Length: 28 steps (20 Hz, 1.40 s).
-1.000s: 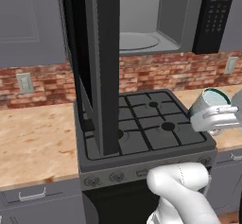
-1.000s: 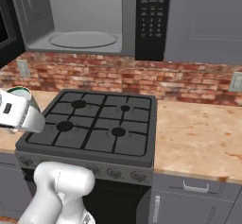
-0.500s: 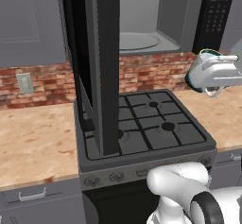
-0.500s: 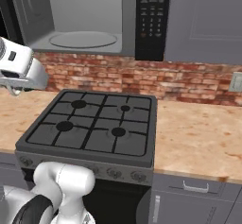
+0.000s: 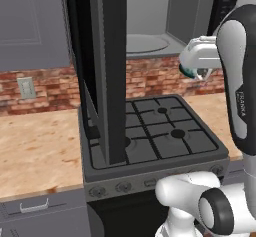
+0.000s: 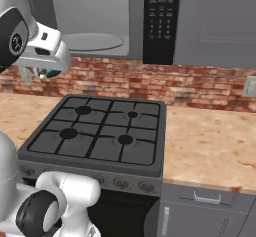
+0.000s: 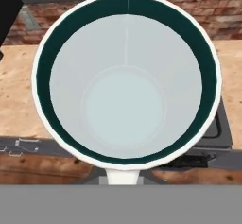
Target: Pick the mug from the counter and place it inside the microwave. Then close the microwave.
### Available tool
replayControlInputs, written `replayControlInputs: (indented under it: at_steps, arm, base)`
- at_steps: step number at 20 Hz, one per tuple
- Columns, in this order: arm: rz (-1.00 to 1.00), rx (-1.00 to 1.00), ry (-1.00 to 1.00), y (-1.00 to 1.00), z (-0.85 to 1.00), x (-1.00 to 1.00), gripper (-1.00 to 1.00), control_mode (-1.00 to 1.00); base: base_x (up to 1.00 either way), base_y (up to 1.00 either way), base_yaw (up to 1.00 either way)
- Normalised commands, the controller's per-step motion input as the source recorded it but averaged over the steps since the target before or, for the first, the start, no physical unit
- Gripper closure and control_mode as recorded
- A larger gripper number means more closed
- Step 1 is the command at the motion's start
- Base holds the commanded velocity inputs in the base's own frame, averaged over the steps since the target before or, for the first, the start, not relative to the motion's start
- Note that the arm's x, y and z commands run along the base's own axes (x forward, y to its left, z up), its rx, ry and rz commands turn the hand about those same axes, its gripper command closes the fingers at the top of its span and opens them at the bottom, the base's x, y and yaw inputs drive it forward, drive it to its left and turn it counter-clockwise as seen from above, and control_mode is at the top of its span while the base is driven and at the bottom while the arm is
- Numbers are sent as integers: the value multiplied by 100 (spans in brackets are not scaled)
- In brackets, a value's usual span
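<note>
1. Mug [image 7: 126, 79] hung in the gripper [image 5: 196, 73] – fingers hidden, seemingly clamped on it – above the stove's edge.
2. Microwave [image 6: 95, 21] cavity lay just ahead and slightly higher – door [image 5: 107, 66] wide open.

Open microwave [image 6: 95, 21] cavity is free; its door [image 5: 111, 71] juts out.

You are looking straight down into the glossy pale blue-grey mug [image 7: 125, 83] with its teal inner rim. Around the mug, tan wood-grain counter [image 7: 16, 100] is showing; above the mug, red brick wall [image 7: 210, 10] is running.
</note>
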Motion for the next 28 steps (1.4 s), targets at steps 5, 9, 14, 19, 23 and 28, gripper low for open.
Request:
replayControlInputs:
  at_steps: [5,9,14,19,23,28]
  arm:
    - [0,0,0,33,1,50,100,-100]
    - [0,0,0,32,1,42,100,-100]
    - [0,0,-5,28,0,56,100,-100]
    - [0,0,-8,11,3,44,100,-100]
    - [0,0,-10,0,0,57,100,-100]
    - [1,0,-2,0,-4,74,100,-100]
  base:
    - [0,0,0]
    - [0,0,0]
    - [0,0,0]
    - [0,0,0]
    - [0,0,0]
    - [0,0,0]
